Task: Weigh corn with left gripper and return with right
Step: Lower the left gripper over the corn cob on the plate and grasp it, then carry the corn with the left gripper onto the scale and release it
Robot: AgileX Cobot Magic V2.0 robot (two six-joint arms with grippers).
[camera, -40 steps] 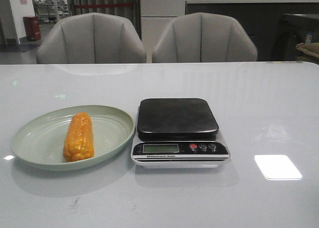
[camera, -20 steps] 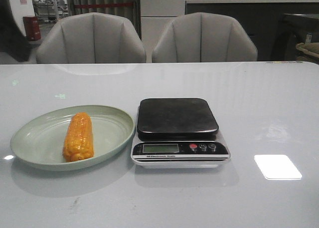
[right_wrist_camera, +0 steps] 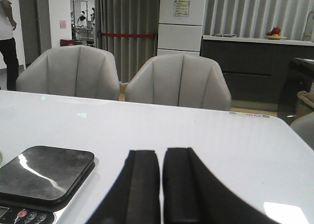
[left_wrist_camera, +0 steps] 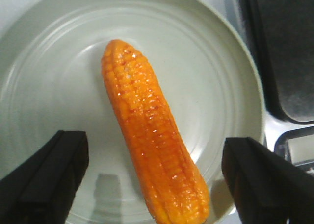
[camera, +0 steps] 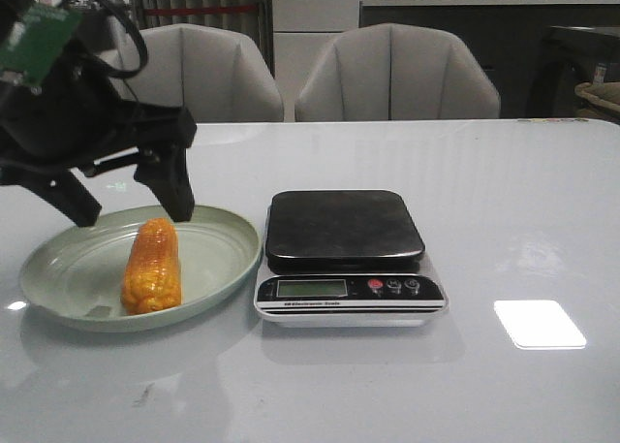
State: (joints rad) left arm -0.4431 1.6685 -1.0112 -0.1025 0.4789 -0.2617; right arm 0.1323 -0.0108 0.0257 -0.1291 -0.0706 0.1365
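Note:
The orange-yellow corn (camera: 153, 266) lies lengthwise on a pale green plate (camera: 218, 254), left of the scale (camera: 344, 228). My left gripper (camera: 131, 210) hangs open just above the corn's far end, one finger on each side and not touching it. In the left wrist view the corn (left_wrist_camera: 149, 136) runs between the spread fingers (left_wrist_camera: 49, 180) of the left gripper (left_wrist_camera: 156, 150), over the plate (left_wrist_camera: 59, 62). My right gripper (right_wrist_camera: 162, 158) is partly open and empty, low over the table to the right of the scale (right_wrist_camera: 46, 172). It is out of the front view.
The scale's dark platform is bare, and its display and buttons (camera: 387, 287) face the front edge. Two grey chairs (camera: 392, 75) stand behind the table. A bright light patch (camera: 540, 324) lies on the table at the right.
My left gripper has come into the front view from the upper left and now hangs open over the plate. The corn, plate and scale have not moved.

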